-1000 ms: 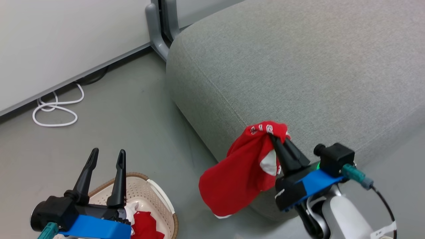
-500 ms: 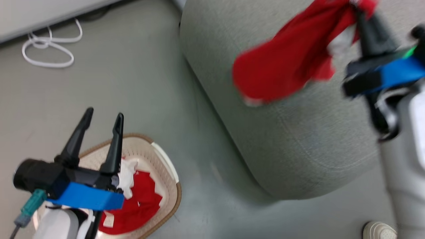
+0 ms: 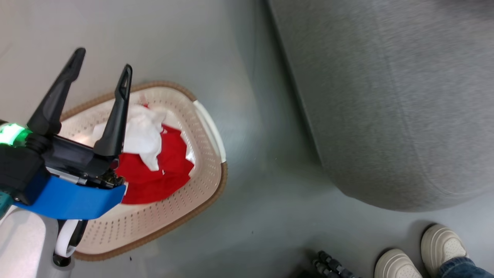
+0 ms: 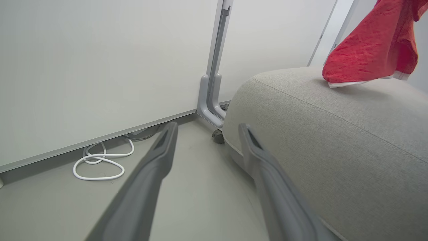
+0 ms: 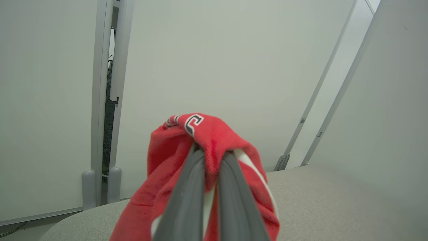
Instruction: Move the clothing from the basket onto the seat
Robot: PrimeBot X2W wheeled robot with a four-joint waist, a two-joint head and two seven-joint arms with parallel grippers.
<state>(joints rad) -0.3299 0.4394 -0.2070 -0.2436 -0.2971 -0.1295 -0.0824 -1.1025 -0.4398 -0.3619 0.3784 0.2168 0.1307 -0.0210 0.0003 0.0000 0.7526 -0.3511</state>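
Note:
The cream basket [image 3: 214, 186] stands on the floor with red and white clothing [image 3: 158, 173] bunched inside. My left gripper [image 3: 101, 63] hovers over the basket's left part, open and holding nothing; its fingers [image 4: 157, 160] point toward the floor beside the seat. The grey seat [image 3: 386, 96] rises to the right of the basket. My right gripper [image 5: 212, 152] is shut on a red garment [image 5: 207, 130] with white numerals, held over the seat [image 5: 334, 201]. From the left wrist that garment [image 4: 371, 43] hangs with its hem just above the cushion [image 4: 334, 134].
A person's pale shoes [image 3: 424, 251] stand on the floor at the seat's near corner, next to a dark object [image 3: 328, 266]. A white cable [image 4: 100, 160] lies coiled by the wall panel, and a grey post foot [image 4: 210, 110] stands at the seat's far corner.
The head camera has swung down toward the basket and floor. My right gripper has lifted the red garment up over the seat and left the head view. The left gripper stays open.

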